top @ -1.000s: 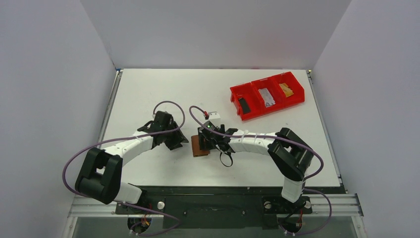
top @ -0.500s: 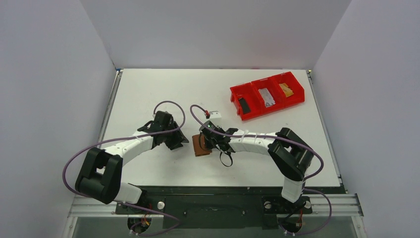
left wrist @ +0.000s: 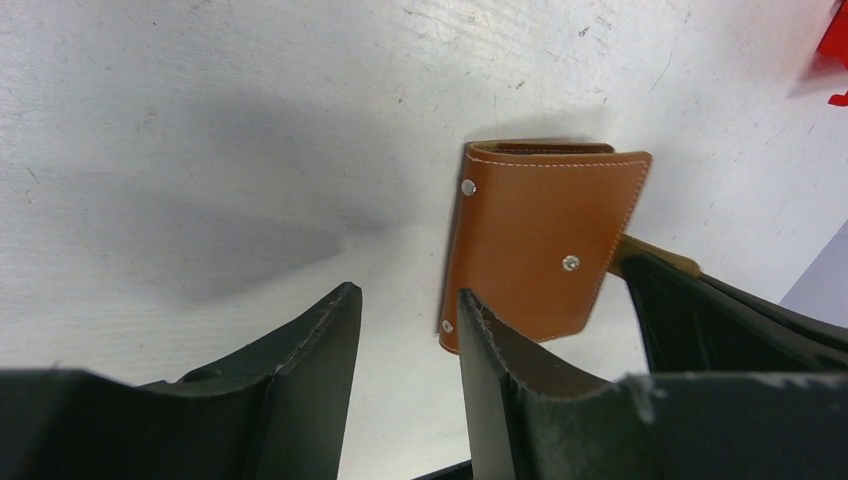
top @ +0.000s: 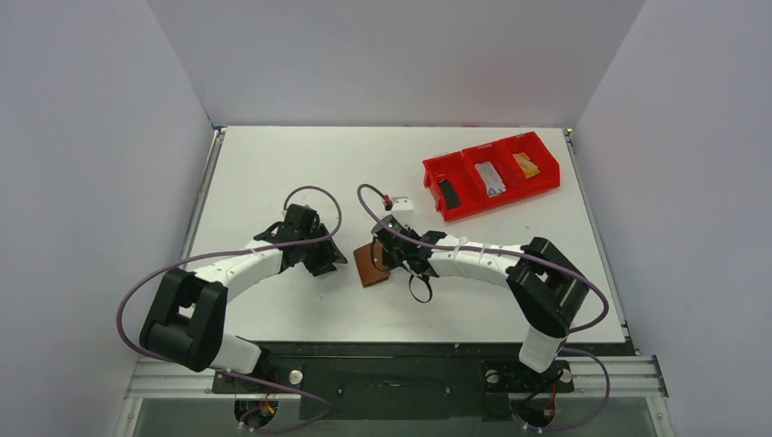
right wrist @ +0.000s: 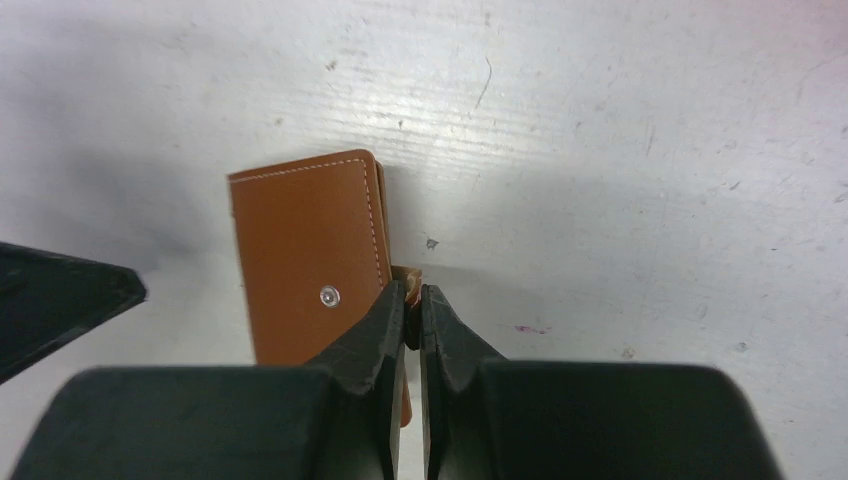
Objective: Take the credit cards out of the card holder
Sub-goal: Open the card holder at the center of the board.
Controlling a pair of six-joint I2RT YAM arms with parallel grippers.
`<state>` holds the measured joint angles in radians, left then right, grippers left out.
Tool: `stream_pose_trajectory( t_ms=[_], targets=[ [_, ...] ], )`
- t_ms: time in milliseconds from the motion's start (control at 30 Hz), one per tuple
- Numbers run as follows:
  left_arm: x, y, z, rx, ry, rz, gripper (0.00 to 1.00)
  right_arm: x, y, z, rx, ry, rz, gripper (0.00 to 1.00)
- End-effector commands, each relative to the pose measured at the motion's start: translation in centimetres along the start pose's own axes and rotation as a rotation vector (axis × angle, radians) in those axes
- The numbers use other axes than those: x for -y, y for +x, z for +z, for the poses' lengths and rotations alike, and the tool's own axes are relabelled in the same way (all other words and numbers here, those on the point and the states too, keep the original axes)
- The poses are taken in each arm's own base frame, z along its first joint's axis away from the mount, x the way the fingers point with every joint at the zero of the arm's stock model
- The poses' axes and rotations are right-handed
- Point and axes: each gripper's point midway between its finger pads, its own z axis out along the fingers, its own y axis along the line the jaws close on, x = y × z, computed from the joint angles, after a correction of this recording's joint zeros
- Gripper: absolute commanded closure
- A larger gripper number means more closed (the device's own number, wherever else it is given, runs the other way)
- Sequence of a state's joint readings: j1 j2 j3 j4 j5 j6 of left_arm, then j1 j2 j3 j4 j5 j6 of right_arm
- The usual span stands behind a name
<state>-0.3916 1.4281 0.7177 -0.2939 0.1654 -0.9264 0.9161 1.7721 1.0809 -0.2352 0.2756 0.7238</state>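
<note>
The card holder (top: 370,265) is a brown leather wallet, folded shut and flat on the white table (top: 273,173); it also shows in both wrist views (left wrist: 545,240) (right wrist: 305,250). My right gripper (top: 390,259) (right wrist: 412,300) is shut on its small closing tab (right wrist: 410,276) at the holder's right edge. My left gripper (top: 333,260) (left wrist: 405,295) stands open just left of the holder, with nothing between its fingers. The credit cards are hidden inside the closed holder.
A red three-compartment bin (top: 505,200) sits at the back right, with a flat black piece, a grey one and a yellow one in its compartments. White walls enclose the table on three sides.
My right gripper has shut on the holder's tab and moved slightly away from the near edge, turning the holder a little. The left arm has stayed still.
</note>
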Motion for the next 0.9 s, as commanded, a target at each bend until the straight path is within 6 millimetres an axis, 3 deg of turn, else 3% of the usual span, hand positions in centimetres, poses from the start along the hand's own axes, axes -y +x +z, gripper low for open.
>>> stream_pose_trajectory(
  t_ms=[0, 167, 467, 600, 867],
  targets=[
    [1.3, -1.0, -0.5, 0.036, 0.049, 0.042, 0.61, -1.2, -5.4, -4.0, 0.149, -0.055, 0.075, 1.0],
    [2.1, -1.4, -1.2, 0.052, 0.088, 0.079, 0.53, -1.6, -6.4, -5.9, 0.168, -0.086, 0.081, 1.0],
    [3.3, -1.2, -1.8, 0.049, 0.153, 0.116, 0.49, -2.2, -6.2, -6.3, 0.156, -0.096, 0.072, 1.0],
    [3.2, -0.8, -1.4, 0.028, 0.153, 0.12, 0.5, -0.4, -5.8, -5.4, 0.141, -0.006, 0.066, 1.0],
    [3.7, -0.4, -0.7, 0.01, 0.143, 0.141, 0.53, 7.0, -3.6, -2.6, 0.059, 0.189, 0.106, 1.0]
  ],
)
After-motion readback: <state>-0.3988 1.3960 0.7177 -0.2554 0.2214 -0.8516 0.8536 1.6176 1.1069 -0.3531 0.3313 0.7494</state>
